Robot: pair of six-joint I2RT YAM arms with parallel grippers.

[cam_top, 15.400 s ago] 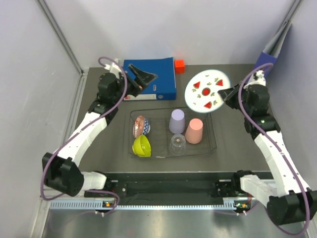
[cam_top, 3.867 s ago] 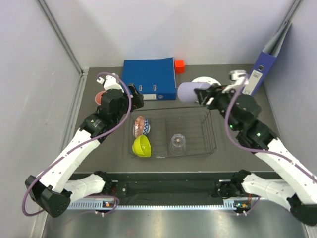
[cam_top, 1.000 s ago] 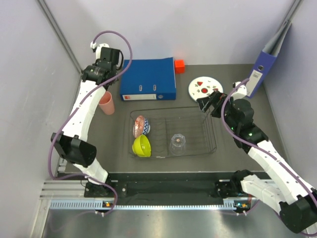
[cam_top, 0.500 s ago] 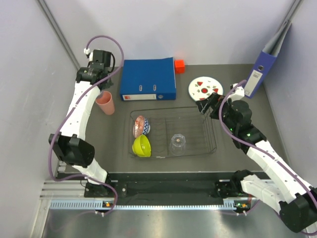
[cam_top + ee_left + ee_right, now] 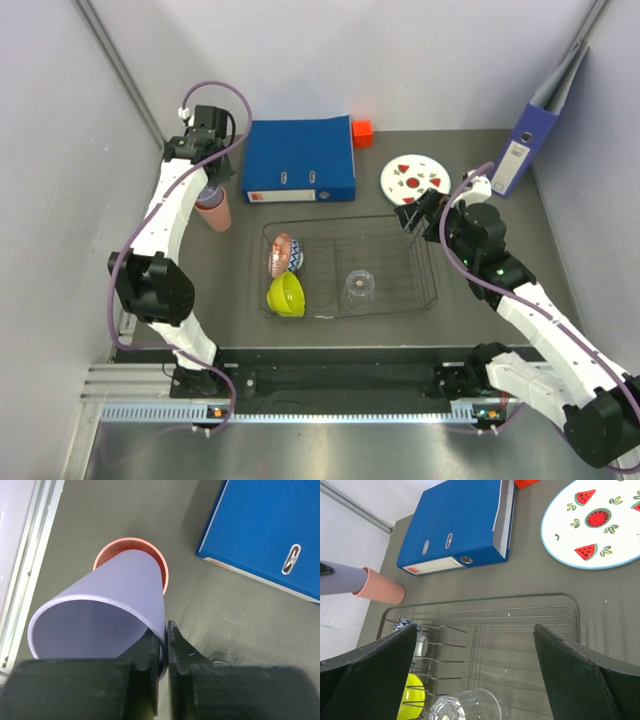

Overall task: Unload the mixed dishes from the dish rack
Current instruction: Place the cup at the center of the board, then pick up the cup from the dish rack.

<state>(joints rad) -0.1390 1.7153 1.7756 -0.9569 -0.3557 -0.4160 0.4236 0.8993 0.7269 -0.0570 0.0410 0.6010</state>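
L gripper (image 5: 166, 630) pinched narrow on rim of lilac cup (image 5: 125, 575), whose base end pokes into mouth of salmon-pink cup (image 5: 131, 542). Lilac one is tilted, not seated straight. Salmon-pink cup stands on tabletop (image 5: 450, 145) near left edge, beside blue binder (image 5: 300, 160), outside dish rack (image 5: 392, 262). R gripper (image 5: 413, 212) spread wide, holding nothing, hovering over rack's far-right corner.

Progress, my read: approx half done.

Out of rack:
- white plate (image 5: 414, 180) w/ red marks, flat on tabletop just past rack's far-right corner
- salmon-pink cup
- lilac cup, out but not let go

Left in rack:
- clear tumbler (image 5: 358, 290), looks upside down, mid near edge
- lime-yellow bowl (image 5: 286, 293) at near-left corner
- brown-blue patterned bowl (image 5: 285, 252), on edge just behind it at left end

So 3 items to go, plus finishing the cup stack. R arm looks best placed for tumbler, but that's a guess.
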